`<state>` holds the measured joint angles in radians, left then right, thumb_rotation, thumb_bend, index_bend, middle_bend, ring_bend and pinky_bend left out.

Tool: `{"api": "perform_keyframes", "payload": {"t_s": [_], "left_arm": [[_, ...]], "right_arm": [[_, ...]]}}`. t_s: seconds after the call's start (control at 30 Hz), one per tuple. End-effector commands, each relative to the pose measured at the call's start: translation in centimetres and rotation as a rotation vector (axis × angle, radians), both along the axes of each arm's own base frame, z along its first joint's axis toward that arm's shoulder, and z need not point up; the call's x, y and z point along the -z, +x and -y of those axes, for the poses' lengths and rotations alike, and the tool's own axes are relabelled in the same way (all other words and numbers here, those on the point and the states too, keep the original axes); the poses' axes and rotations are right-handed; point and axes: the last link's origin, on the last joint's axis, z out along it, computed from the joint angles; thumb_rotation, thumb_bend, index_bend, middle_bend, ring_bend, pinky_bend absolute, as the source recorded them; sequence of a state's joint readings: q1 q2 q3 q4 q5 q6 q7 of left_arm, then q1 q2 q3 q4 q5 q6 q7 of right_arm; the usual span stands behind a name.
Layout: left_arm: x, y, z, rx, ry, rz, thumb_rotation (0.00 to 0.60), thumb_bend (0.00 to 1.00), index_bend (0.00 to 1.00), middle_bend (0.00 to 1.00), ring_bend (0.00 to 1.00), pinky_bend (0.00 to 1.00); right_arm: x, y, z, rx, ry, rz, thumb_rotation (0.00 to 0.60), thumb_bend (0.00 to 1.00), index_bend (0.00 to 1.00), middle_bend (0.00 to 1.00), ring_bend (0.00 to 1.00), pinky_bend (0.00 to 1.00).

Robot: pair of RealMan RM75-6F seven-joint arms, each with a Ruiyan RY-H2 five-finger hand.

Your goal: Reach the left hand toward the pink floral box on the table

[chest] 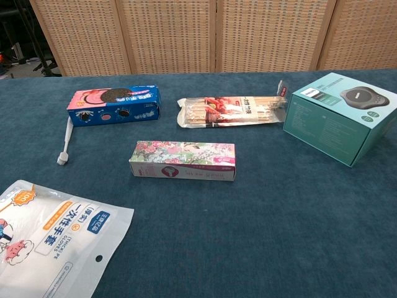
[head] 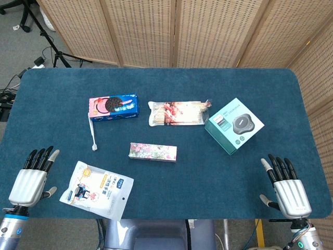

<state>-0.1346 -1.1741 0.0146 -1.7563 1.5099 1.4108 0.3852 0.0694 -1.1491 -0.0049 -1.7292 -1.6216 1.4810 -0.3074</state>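
Observation:
The pink floral box (head: 153, 151) lies flat near the middle of the blue table, long side across; the chest view shows the pink floral box (chest: 183, 160) in front of me. My left hand (head: 33, 177) hovers at the table's near left corner, fingers straight and apart, holding nothing, well left of the box. My right hand (head: 286, 188) sits at the near right corner, also flat with fingers apart and empty. Neither hand shows in the chest view.
A white glove pouch (head: 97, 189) lies between my left hand and the box. A white toothbrush (head: 93, 132) and an Oreo box (head: 113, 107) lie farther back left. A chopstick pack (head: 178, 113) and a teal box (head: 233, 125) lie behind, to the right.

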Motion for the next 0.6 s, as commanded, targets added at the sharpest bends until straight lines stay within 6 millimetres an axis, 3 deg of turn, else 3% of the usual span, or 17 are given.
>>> {"api": "perform_keyframes", "payload": {"t_s": [0.03, 0.6], "left_arm": [[0.07, -0.07, -0.03, -0.003, -0.003, -0.001, 0.600, 0.07, 0.00, 0.00, 0.00, 0.00], [0.05, 0.14, 0.01, 0.019, 0.014, 0.010, 0.600, 0.07, 0.00, 0.00, 0.00, 0.00]], "right_arm": [[0.04, -0.05, 0.04, 0.003, 0.001, -0.002, 0.600, 0.20, 0.00, 0.00, 0.00, 0.00], [0.77, -0.07, 0.06, 0.001, 0.028, -0.019, 0.600, 0.20, 0.00, 0.00, 0.00, 0.00]]}}
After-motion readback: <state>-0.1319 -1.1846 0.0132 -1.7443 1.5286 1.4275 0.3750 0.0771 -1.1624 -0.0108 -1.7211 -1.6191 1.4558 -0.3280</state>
